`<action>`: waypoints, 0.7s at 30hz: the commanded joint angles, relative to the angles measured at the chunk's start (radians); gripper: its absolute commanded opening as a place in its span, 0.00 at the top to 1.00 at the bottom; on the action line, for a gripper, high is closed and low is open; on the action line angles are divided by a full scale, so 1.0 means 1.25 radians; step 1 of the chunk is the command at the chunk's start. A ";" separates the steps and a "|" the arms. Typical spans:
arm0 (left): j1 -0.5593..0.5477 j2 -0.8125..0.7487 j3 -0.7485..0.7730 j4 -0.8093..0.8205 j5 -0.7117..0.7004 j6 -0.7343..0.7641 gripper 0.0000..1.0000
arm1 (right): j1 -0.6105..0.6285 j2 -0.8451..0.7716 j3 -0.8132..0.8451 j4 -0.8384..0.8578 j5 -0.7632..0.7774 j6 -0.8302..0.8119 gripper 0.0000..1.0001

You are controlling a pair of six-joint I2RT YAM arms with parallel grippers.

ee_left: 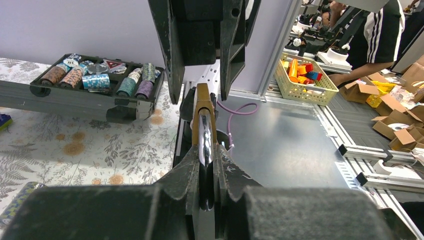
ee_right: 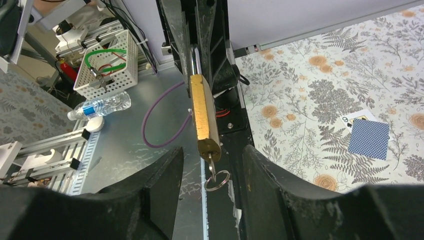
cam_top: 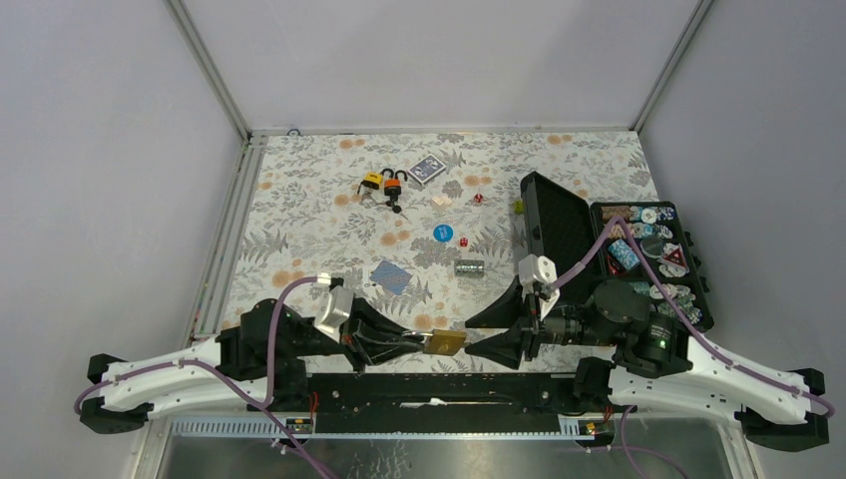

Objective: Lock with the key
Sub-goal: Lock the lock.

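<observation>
A brass padlock [cam_top: 445, 342] hangs in the air at the near table edge between the two arms. My left gripper [cam_top: 417, 339] is shut on its steel shackle [ee_left: 205, 142]; the brass body [ee_left: 204, 107] points away from it. A key [ee_right: 211, 166] with a split ring [ee_right: 217, 180] sits in the keyhole at the body's end [ee_right: 204, 115]. My right gripper [cam_top: 491, 334] is open, its fingers [ee_right: 160, 185] either side of the key and ring, not touching them.
Two orange padlocks with keys [cam_top: 384, 187] lie at the back, near a card deck [cam_top: 427, 169]. A playing card [cam_top: 391, 276], a blue chip [cam_top: 443, 234], dice and a roll of poker chips lie mid-table. A black case of poker chips [cam_top: 648, 254] stands right.
</observation>
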 commanded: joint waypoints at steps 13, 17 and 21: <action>-0.002 -0.024 0.066 0.178 -0.004 0.019 1.00 | -0.002 0.025 -0.006 0.009 -0.032 0.011 0.60; -0.002 -0.030 0.064 0.182 -0.009 0.019 1.00 | -0.002 0.029 -0.006 0.010 -0.030 0.013 0.68; -0.002 -0.028 0.064 0.177 -0.014 0.019 1.00 | -0.002 0.032 -0.004 0.010 -0.026 0.016 0.85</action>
